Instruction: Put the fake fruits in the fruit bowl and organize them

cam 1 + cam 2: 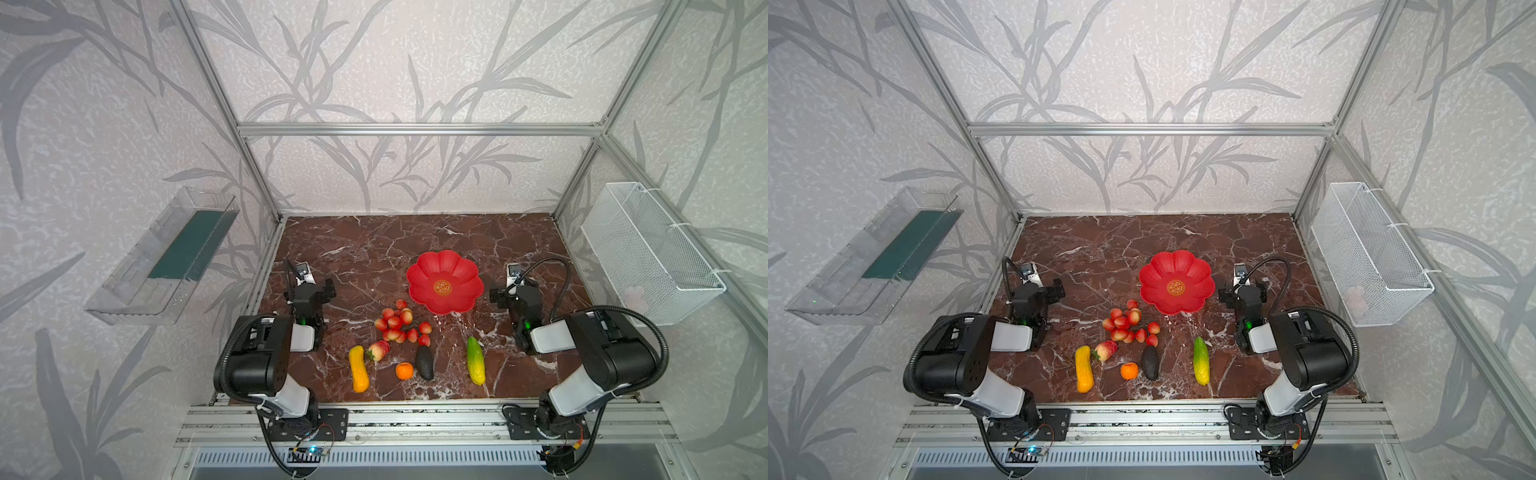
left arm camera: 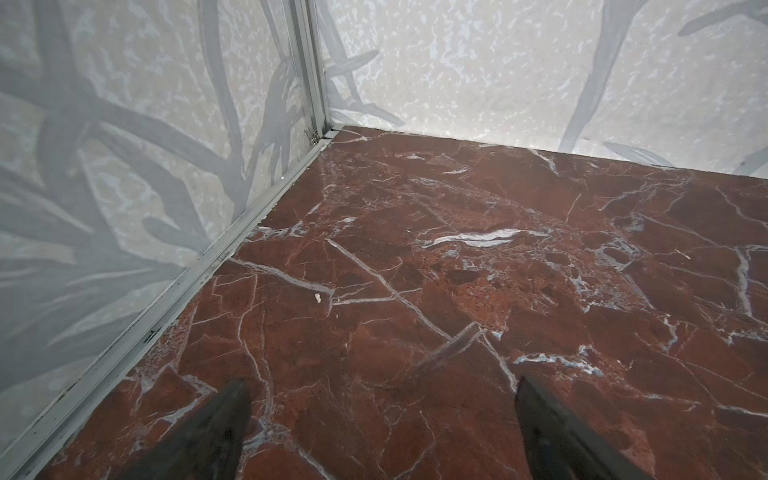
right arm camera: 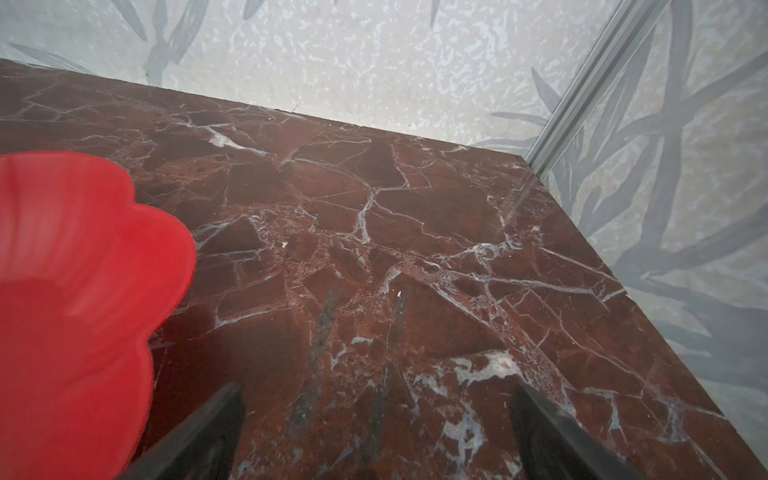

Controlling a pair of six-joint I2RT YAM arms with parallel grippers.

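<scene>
The red flower-shaped fruit bowl stands empty on the marble, right of centre; its petalled rim also shows in the right wrist view. In front of it lie the fake fruits: red-pink berries, a strawberry, a yellow oblong, an orange, a dark avocado and a green-yellow oblong. My left gripper hovers open over bare marble, left of the fruits. Just right of the bowl, my right gripper is open and empty.
A clear plastic tray hangs on the left wall and a white wire-mesh basket on the right wall. Aluminium frame posts stand at the back corners. A metal rail runs along the table's front edge.
</scene>
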